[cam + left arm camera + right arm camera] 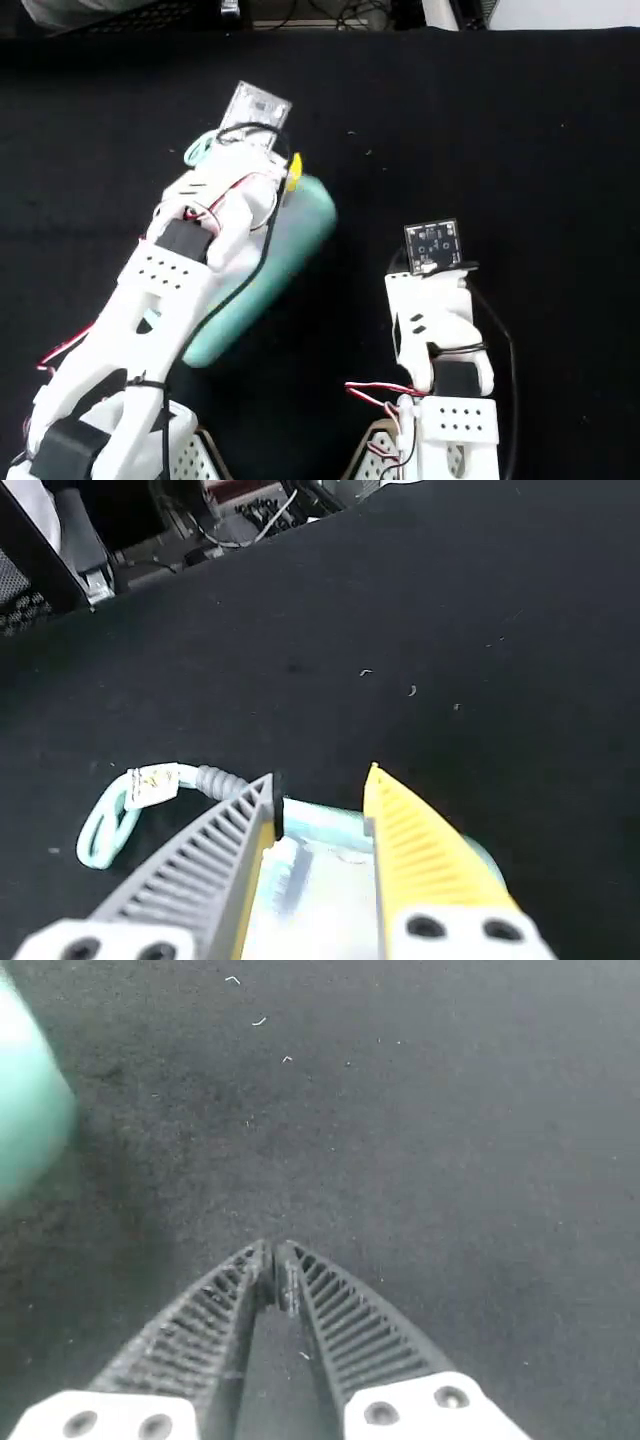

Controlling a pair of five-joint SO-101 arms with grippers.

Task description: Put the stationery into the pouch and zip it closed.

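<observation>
Right tool (272, 1260) is seen above the black table (450, 1110), not touching anything. Its two dark ribbed fingers (200, 1330) are brought together at the tips, with no gap and nothing held between them. White mounts (110, 1415) with screw holes are noted at the finger bases. A mint-green pouch (25, 1110), blurred, is cut off at the view's edge, well apart from the tool. A few pale lint specks (259, 1021) are scattered on the table beyond the tips.

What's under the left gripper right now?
The teal pouch, one end beneath the left gripper, on the black table. Its contents are hidden; the left arm covers part of it.
</observation>
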